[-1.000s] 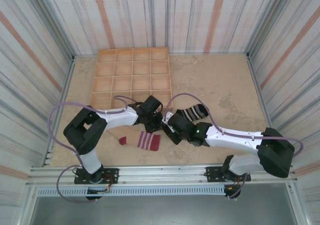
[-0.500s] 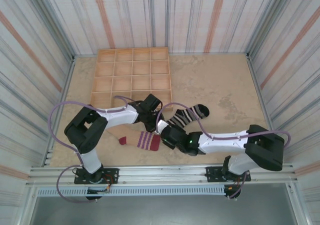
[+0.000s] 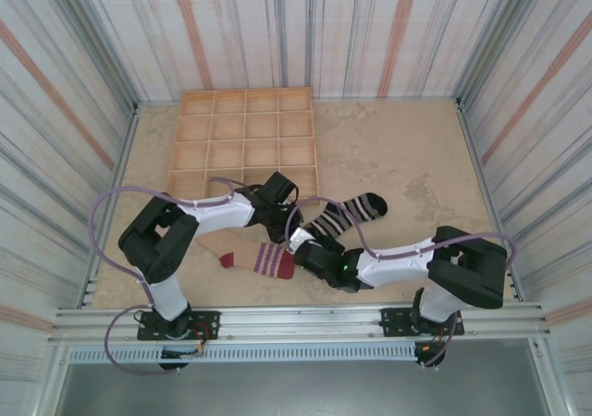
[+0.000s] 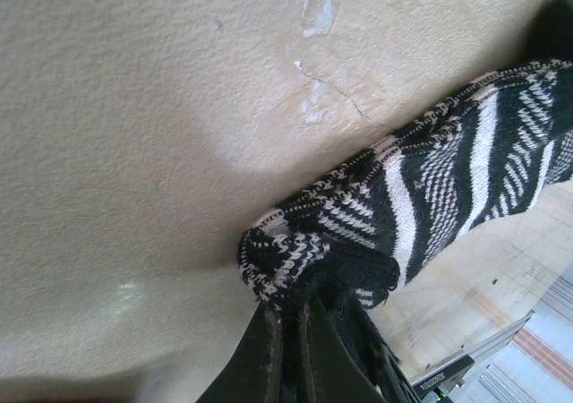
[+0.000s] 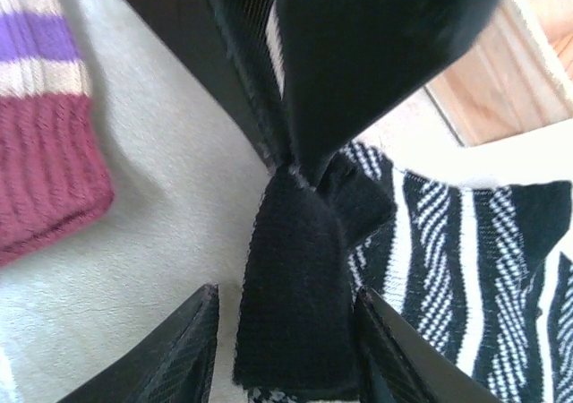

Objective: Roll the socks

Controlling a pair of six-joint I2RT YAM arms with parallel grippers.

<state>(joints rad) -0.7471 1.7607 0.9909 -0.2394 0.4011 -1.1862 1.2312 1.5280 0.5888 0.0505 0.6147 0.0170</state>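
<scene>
The left wrist view shows the left hand [image 4: 288, 322] pinched shut on the cuff of the black sock [image 4: 430, 197]. The right wrist view shows the right hand [image 5: 286, 349] part-open, straddling that cuff. Grey-white striped, the sock lies stretched on the counter [image 3: 416, 157] beside the beige sock [image 3: 259, 261]. Since a second ago the right hand has come down.
</scene>
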